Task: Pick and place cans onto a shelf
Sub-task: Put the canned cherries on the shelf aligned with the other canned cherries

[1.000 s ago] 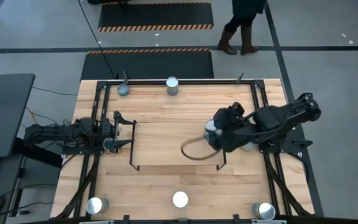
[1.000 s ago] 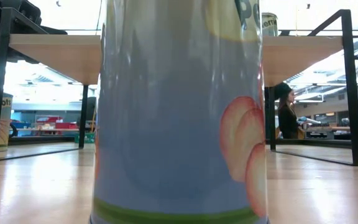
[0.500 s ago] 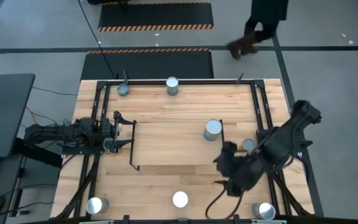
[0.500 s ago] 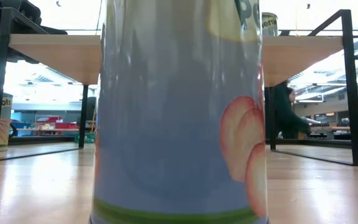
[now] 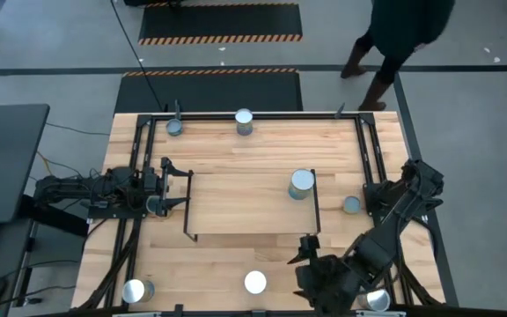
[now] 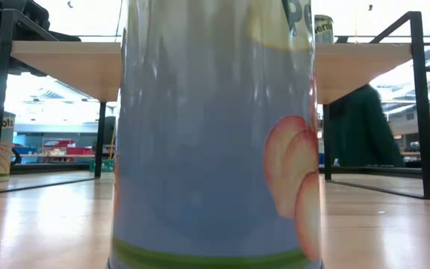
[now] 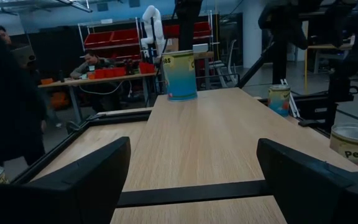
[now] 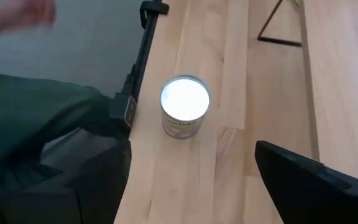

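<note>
One can [image 5: 301, 184] stands on the shelf [image 5: 236, 207]; both arms' fingers are spread, empty.

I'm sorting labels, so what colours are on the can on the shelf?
Light blue fading to yellow at the top on the can, best seen in the left wrist view.

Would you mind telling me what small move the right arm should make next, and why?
Probably lower the right gripper toward the can at the near table edge and centre it. Its jaws stand open and empty, with that can upright just ahead of them. One can already stands on the shelf. The left gripper waits open at the shelf's left end.
</note>
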